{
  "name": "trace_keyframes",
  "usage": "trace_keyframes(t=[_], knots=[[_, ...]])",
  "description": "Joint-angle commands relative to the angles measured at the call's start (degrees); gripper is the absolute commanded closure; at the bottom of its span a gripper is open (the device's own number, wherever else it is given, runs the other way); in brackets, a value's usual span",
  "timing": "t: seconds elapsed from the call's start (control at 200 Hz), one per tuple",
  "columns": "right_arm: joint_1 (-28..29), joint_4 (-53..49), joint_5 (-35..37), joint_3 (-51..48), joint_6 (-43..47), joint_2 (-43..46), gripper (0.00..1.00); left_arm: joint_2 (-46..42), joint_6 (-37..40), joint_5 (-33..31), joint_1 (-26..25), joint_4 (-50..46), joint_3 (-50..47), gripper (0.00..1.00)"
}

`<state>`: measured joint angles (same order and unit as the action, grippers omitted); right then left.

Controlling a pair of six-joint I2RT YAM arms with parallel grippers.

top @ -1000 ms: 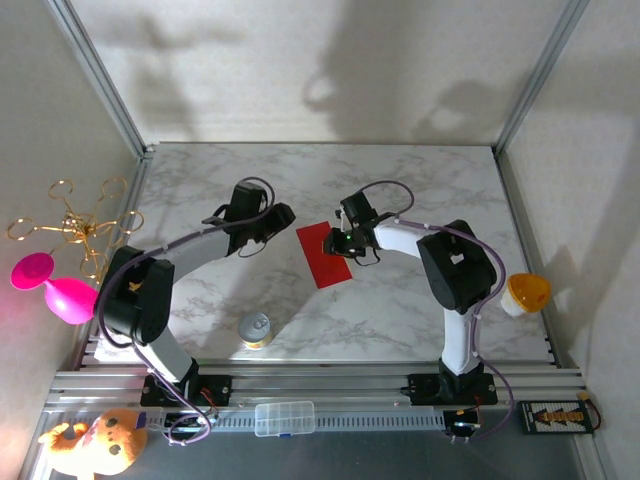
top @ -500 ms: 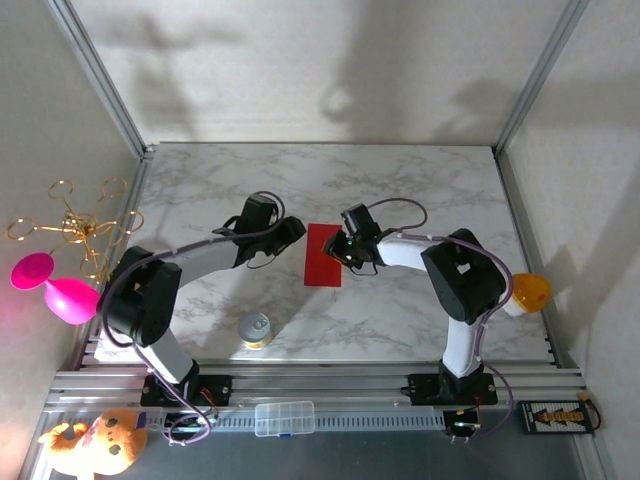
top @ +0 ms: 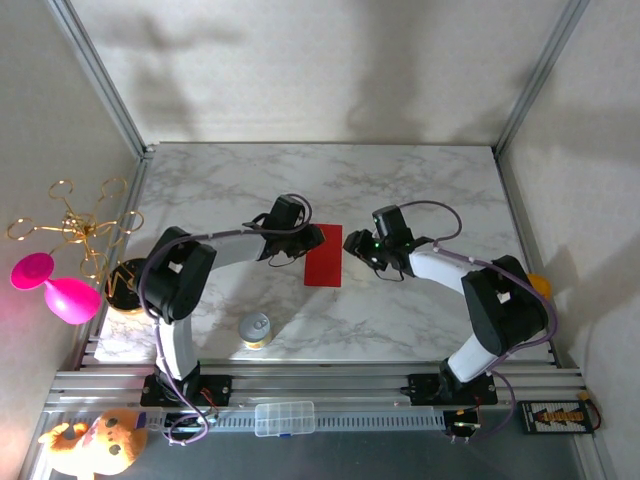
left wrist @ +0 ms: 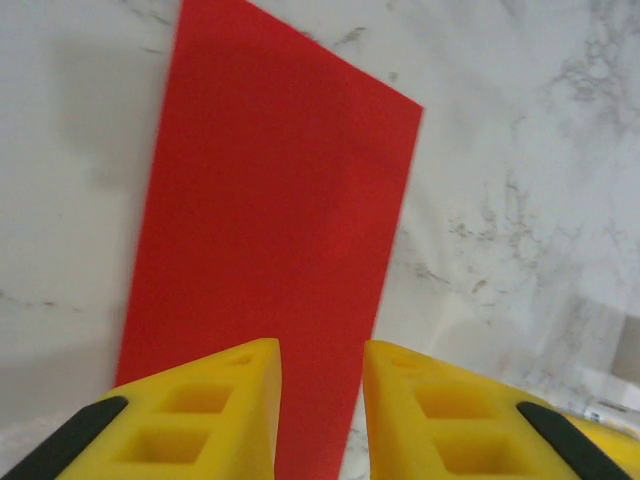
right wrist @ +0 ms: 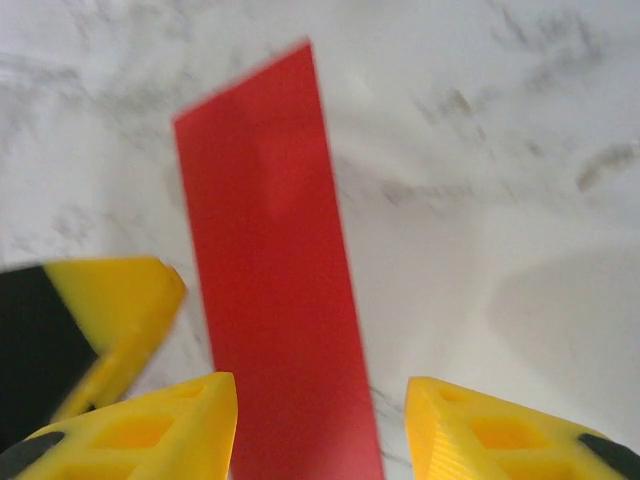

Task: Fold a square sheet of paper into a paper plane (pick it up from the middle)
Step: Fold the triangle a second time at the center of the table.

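Top view: red paper sheet (top: 324,256) lies flat on the marble-pattern tabletop (top: 420,190), about mid-table, between the two grippers. It reads as a narrow rectangle, not a square, long side running away from the bases.

Only the top view gives arm pose. The left arm (top: 220,245) goes up from its base, folds sharply at the elbow and reaches right, low over the table. The right arm (top: 450,268) mirrors it and reaches left. Both wrists point inward at the sheet. Also there: a tin can (top: 255,329) near the left base, and a pink toy (top: 55,288) and gold wire rack (top: 80,225) off the table's left edge.

Left wrist view adds the jaw detail. The left gripper (left wrist: 320,365) has blocky, hollow-celled yellow fingers (left wrist: 215,400) drawn close, with a thin slot between them. It is not clenched and grips nothing. Red shows through the slot and runs under one finger, while the other sits over bare marble at the sheet's long edge. Can't tell if the tips touch the paper. Surface here is matte, plain, no visible crease, corners crisp.

Right wrist view (blurred): the right gripper (right wrist: 320,392) is released, jaws wide apart, and the red strip runs up the frame between them, lying on the table. It also catches one of the left gripper's fingers (right wrist: 110,310), yellow with a black pad, just beside the strip's far long edge.
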<state>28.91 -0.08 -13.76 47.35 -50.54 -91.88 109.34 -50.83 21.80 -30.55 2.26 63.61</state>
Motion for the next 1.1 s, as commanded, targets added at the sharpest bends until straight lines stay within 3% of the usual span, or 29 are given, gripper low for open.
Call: trace_keyframes(t=[0.0,0.31,0.826,1.097], knots=[[0.19,-1.72,-3.17,-1.65,2.12,2.07,0.51,1.59,0.24,-2.64,-0.03,-1.45,1.27,0.75],[0.36,-1.16,-6.84,-4.48,0.55,2.23,0.51,5.14,-4.38,-4.69,0.05,-2.25,0.51,0.84],[3.92,-6.35,-8.07,-0.04,0.78,-3.76,0.54,5.74,-6.18,-5.18,0.29,-2.90,-3.43,0.85],[4.93,-6.95,-8.10,0.94,0.91,-5.50,0.61,5.97,-7.39,-3.93,1.18,-1.69,-5.35,0.86]])
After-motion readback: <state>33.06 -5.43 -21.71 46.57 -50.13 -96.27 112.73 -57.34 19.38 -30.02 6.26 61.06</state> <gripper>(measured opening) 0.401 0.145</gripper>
